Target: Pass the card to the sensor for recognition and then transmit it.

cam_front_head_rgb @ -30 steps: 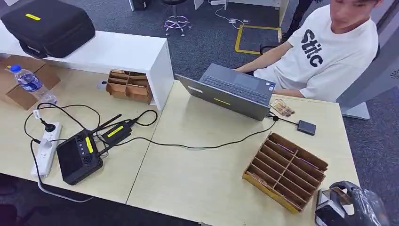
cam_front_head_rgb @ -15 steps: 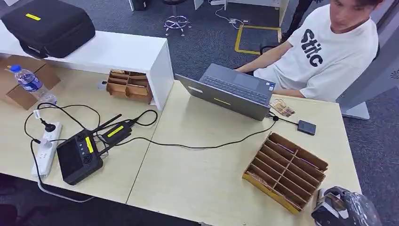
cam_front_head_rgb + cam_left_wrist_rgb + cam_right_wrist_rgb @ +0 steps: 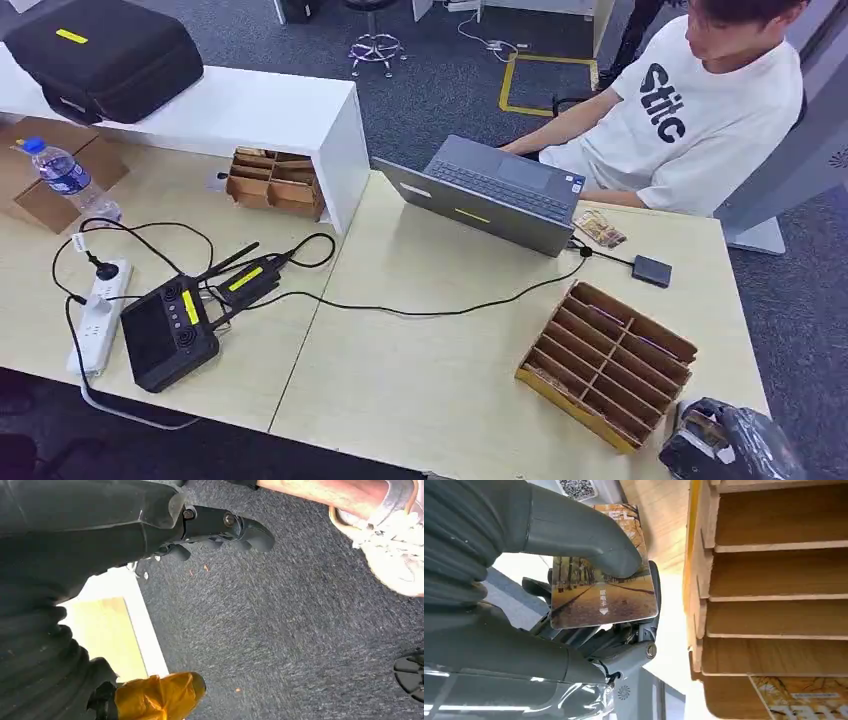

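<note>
1 card [image 3: 604, 587] sits clamped under right-hand fingers [image 3: 589, 540], arrow end toward the finger knuckles.

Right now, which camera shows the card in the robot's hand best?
The right wrist view: the card is close and printed side up, pinched under the thumb of the right hand. The head view shows the hand at the table corner, the card indistinct.

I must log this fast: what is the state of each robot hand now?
Left robot hand: hangs over the carpet, holds nothing; open or closed cannot be told.
Right robot hand: holds a card.
</note>
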Controlling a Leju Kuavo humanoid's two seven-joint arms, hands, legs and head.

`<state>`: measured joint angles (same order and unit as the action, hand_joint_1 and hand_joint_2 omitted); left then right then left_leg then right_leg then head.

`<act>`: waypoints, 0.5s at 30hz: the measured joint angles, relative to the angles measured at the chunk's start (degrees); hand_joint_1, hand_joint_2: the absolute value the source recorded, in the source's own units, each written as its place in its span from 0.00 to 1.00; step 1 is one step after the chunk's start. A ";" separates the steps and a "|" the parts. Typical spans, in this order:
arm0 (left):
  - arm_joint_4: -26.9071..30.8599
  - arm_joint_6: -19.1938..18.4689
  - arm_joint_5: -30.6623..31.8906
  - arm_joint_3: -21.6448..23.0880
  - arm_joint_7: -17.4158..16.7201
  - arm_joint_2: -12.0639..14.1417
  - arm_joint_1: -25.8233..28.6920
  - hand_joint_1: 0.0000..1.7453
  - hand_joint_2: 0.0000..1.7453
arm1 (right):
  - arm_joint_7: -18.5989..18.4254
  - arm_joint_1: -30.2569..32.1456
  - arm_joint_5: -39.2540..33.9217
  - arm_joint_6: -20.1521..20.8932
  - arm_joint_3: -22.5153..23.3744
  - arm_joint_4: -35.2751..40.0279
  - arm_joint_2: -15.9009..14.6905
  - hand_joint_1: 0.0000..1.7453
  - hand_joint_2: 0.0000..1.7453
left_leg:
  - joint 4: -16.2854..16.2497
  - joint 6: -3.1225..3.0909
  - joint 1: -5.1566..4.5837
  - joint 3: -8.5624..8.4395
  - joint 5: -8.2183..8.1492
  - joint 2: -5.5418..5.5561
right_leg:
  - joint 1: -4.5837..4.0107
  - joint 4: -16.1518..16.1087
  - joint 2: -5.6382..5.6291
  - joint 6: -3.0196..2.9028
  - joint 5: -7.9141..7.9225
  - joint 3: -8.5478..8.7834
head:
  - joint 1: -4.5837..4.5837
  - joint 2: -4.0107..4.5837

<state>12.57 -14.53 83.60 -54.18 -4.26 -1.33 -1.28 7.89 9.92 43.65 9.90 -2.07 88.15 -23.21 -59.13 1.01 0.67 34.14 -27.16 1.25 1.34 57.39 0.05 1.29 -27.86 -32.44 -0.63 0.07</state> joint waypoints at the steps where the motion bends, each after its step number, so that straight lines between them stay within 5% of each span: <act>1: 0.00 0.00 0.09 -0.02 0.00 0.02 -0.01 0.00 1.00 | -0.02 -0.06 -0.20 -0.35 -0.28 -0.11 -0.07 1.00 1.00 | 0.00 0.00 0.00 -0.01 0.00 0.01 | 0.00 0.00 0.01 0.00 0.00 0.02 | 0.00 0.00; 6: 0.00 0.02 0.15 -0.42 0.00 0.00 -0.01 0.00 1.00 | 0.79 -0.09 0.93 -5.74 -1.16 0.37 0.02 1.00 1.00 | 0.00 0.00 -0.01 -0.02 0.00 0.00 | 0.00 0.00 -0.01 0.00 0.00 0.03 | 0.00 0.00; 11: 0.00 0.11 0.35 -1.09 -0.59 -0.41 -0.03 0.00 1.00 | -1.22 -2.04 12.01 -12.70 -1.16 6.29 2.97 1.00 1.00 | 0.01 0.01 0.00 -0.04 0.00 -0.09 | 0.00 0.03 -0.13 0.00 0.01 0.01 | -0.04 0.00; 15: 0.00 -0.43 1.27 -1.09 -0.61 -0.79 -0.20 0.00 1.00 | -1.14 -7.20 17.37 -14.19 -1.55 10.46 5.57 1.00 1.00 | 0.02 0.01 0.01 -0.08 0.02 -0.26 | -0.01 0.07 -0.23 -0.02 0.02 0.03 | 0.00 0.00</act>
<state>12.57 -14.97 84.87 -55.28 -4.87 -2.12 -1.48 6.75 2.72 61.02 -4.28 -3.63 98.61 -17.64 -59.11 1.01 0.68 34.05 -27.14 0.99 1.34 57.46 -0.19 1.28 -27.84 -32.41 -0.63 0.07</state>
